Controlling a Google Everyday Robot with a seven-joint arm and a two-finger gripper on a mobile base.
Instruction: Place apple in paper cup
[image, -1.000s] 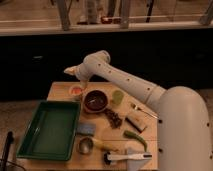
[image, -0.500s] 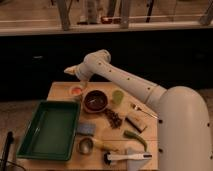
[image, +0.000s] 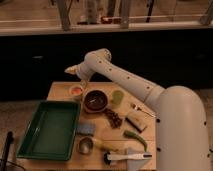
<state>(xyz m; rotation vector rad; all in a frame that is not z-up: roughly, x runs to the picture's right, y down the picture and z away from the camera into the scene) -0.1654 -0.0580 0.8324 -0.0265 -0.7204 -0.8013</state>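
Note:
The small white paper cup (image: 76, 91) stands at the back left of the wooden table (image: 60, 91). An orange-red apple (image: 76, 90) shows inside its mouth. My gripper (image: 71, 70) hangs at the end of the white arm (image: 125, 80), above and slightly behind the cup, clear of it.
A dark brown bowl (image: 95, 100) sits right of the cup, a pale green cup (image: 117, 96) beyond it. A green tray (image: 50, 129) fills the front left. A metal cup (image: 85, 145), a blue sponge (image: 85, 129), a long green vegetable (image: 135, 138), a fork (image: 142, 110) and a brush (image: 127, 157) lie toward the front.

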